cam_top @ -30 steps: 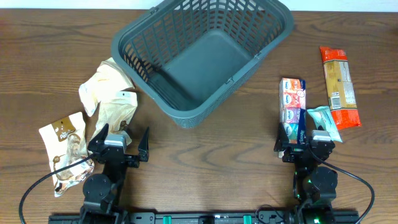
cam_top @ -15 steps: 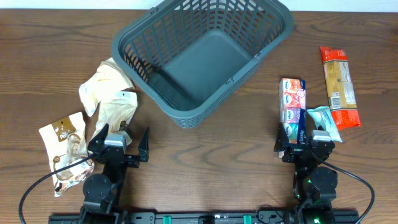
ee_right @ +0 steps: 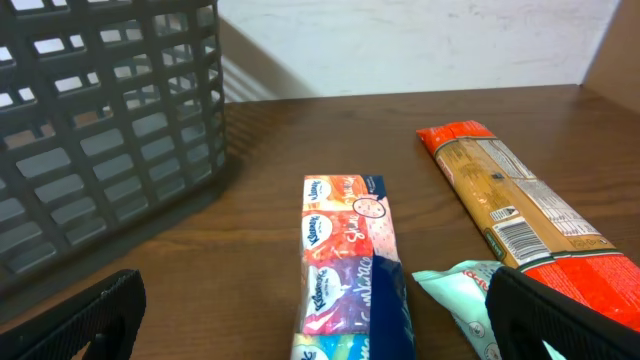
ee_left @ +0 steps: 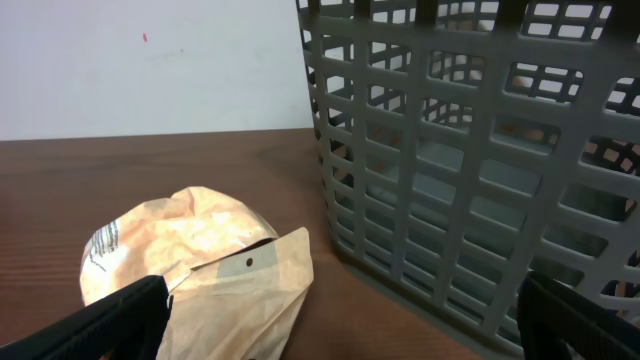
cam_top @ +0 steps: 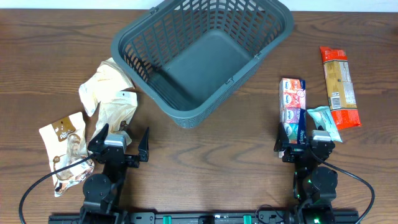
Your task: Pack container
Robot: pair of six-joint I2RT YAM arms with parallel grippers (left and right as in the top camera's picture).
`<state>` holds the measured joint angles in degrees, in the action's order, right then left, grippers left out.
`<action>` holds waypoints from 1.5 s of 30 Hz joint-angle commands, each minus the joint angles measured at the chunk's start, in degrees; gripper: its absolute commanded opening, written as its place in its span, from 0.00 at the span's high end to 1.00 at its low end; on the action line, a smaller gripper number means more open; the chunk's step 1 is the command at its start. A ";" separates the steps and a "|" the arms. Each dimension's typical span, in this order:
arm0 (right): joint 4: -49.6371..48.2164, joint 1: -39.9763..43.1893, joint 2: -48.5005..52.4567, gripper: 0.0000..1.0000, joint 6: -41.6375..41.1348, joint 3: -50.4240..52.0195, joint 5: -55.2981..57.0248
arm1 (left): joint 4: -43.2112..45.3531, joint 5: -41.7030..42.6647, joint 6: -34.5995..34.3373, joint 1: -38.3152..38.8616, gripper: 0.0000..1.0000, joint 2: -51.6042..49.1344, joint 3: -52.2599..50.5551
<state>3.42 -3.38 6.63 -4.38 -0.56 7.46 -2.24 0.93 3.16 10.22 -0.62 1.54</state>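
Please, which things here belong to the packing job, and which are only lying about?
For the job, all probably to be packed into the basket:
basket; crumpled tan bags; brown and white packet; tissue pack; teal packet; orange packet.

Only there, not for packing:
table; white wall.

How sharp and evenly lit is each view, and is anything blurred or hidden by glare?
Overhead: even light, sharp, no strong glare; the container shades its own floor softly. Left wrist: lattice crisp, but the left end effector fingers are dark and blurred in the corners. Right wrist: tissue pack print is legible; the right end effector fingers are blurred too.
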 commanded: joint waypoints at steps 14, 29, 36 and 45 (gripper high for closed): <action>0.17 0.44 0.04 0.01 -0.94 0.24 -0.44 | -1.57 -0.48 -6.69 -0.28 0.01 0.28 -1.27; 6.03 1.09 4.81 0.01 -13.73 -9.79 -9.44 | -14.60 -1.66 -8.22 -0.28 0.01 -17.81 19.65; 22.58 6.08 22.99 0.01 -5.81 -33.86 -22.62 | -23.26 -1.22 -8.24 -0.28 0.01 -43.15 42.29; 54.47 10.12 51.56 0.01 5.29 -74.62 -28.50 | -41.46 2.80 -8.17 -0.28 0.01 -63.89 68.94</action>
<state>54.33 6.07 53.21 -4.91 -65.36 -16.71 -42.28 1.54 -4.49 10.04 -61.87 64.40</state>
